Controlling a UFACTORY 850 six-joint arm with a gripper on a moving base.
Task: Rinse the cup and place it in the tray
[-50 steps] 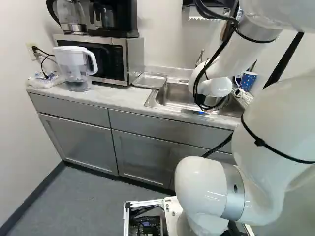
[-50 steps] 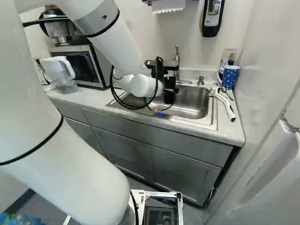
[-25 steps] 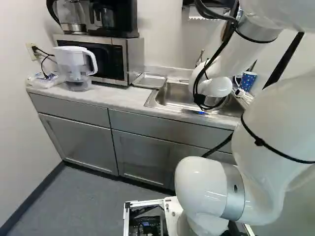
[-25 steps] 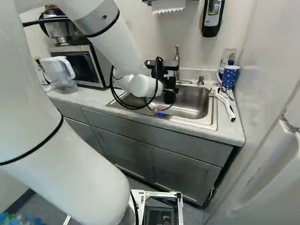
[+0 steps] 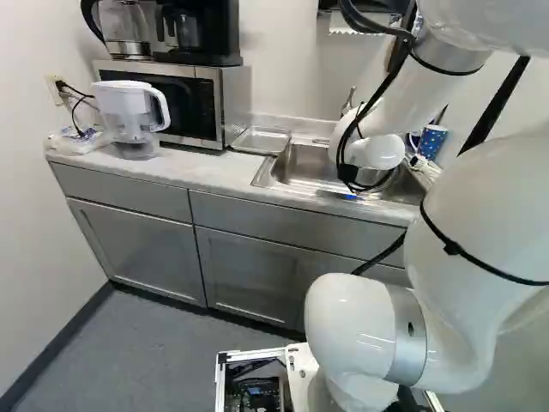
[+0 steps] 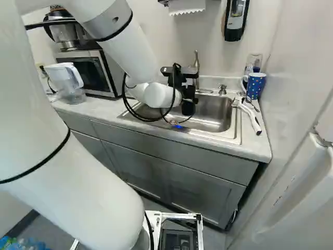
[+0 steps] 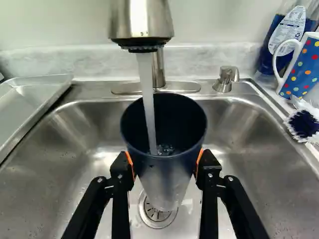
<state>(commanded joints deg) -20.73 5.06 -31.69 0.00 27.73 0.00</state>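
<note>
My gripper (image 6: 187, 92) hangs over the sink, below the faucet, in the right base view. Seen from the wrist, the gripper (image 7: 165, 164) is shut on a dark blue cup (image 7: 172, 172), an orange pad against either side. The cup is upright with its mouth facing up, and a stream of water (image 7: 147, 99) runs from the faucet (image 7: 142, 20) into it. Some bubbling water shows inside. Beside the sink, toward the microwave, lies the metal tray (image 5: 262, 140); part of the same tray (image 7: 27, 99) shows in the wrist view.
The steel sink (image 7: 65, 169) surrounds the cup, its drain below. Past the sink's other side stand a polka-dot mug (image 6: 255, 85), a blue bottle (image 7: 279, 42) and a white-handled brush (image 6: 250, 117). A water pitcher (image 5: 133, 116) stands before the microwave (image 5: 193, 103).
</note>
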